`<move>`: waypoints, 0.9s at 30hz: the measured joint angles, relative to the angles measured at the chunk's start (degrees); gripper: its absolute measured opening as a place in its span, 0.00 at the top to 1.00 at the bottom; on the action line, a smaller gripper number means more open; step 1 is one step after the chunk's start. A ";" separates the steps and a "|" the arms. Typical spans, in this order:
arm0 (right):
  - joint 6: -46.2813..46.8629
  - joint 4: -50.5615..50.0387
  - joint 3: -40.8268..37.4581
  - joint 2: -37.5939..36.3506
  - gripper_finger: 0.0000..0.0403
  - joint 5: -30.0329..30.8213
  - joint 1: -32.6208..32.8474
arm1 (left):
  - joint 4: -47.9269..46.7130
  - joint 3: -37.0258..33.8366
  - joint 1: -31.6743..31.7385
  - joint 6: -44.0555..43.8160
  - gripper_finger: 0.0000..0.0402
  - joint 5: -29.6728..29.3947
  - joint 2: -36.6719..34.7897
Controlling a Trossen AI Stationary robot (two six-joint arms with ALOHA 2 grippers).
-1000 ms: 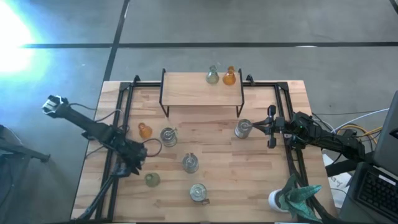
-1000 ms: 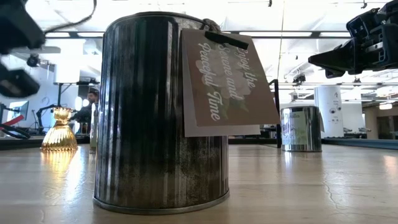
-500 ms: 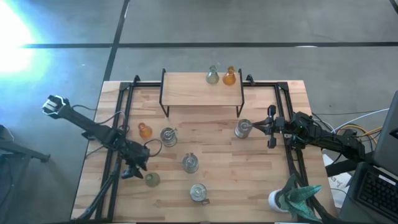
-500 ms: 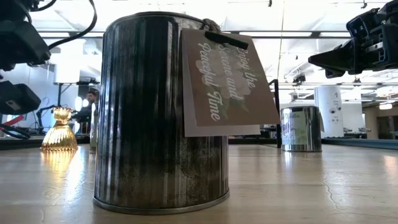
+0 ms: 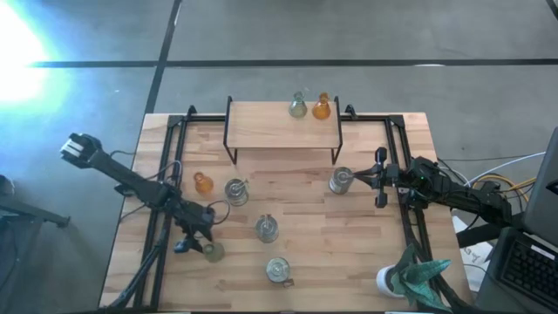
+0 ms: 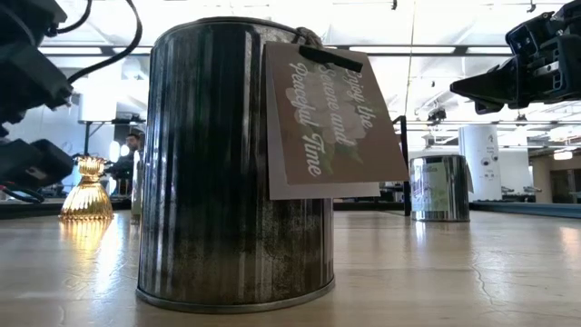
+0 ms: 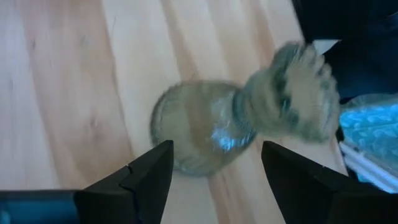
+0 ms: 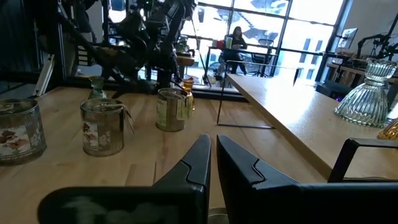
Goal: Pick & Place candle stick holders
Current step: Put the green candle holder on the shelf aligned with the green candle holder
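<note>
Fingers of the left gripper [image 7: 214, 171] stand spread apart, one on each side of a pale green bulb-shaped holder [image 7: 211, 124]; in the left wrist view a gap shows between the two fingertips, so no grasp is made. From above, this gripper [image 5: 197, 242] sits at the near left of the wooden table [image 5: 366, 270], right at the green holder [image 5: 213, 251].

Fingers of the right gripper [image 8: 213, 155] are pressed together with nothing between them. The right gripper [image 5: 380, 177] waits over the right side of the table, just beside a silvery jar-like holder [image 5: 341, 180].

Other holders, high view:
- Amber-orange bulb [image 5: 203, 183] on the left of the table, with a silvery jar [image 5: 235, 191] just beside it.
- Second jar [image 5: 267, 228] near the table's middle.
- Third jar [image 5: 278, 269] near the front edge. In the low view this jar [image 6: 227, 163] fills the foreground and carries a paper tag [image 6: 331, 118] with script lettering.
- One pale green bulb [image 5: 298, 106] and one amber bulb [image 5: 322, 107] stand side by side on the raised wooden shelf [image 5: 261, 126] at the back.

A teal spiky object on a white base [image 5: 410, 275] stands at the near right corner. A seated person [image 8: 237, 38] shows in the room beyond, in the right wrist view.
</note>
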 joint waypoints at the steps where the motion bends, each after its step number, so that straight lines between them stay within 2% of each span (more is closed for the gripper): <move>1: 0.00 0.00 0.00 -0.01 0.94 -0.01 0.02 | 2.07 -0.17 0.00 -0.01 0.38 0.01 0.84; 7: 0.00 0.00 0.00 -0.02 0.94 0.02 0.00 | 13.81 -0.27 -1.65 3.00 0.38 0.19 5.86; 27: -0.01 -0.01 0.00 0.00 0.94 0.02 -0.01 | 30.05 0.30 -3.04 11.60 0.38 0.10 18.85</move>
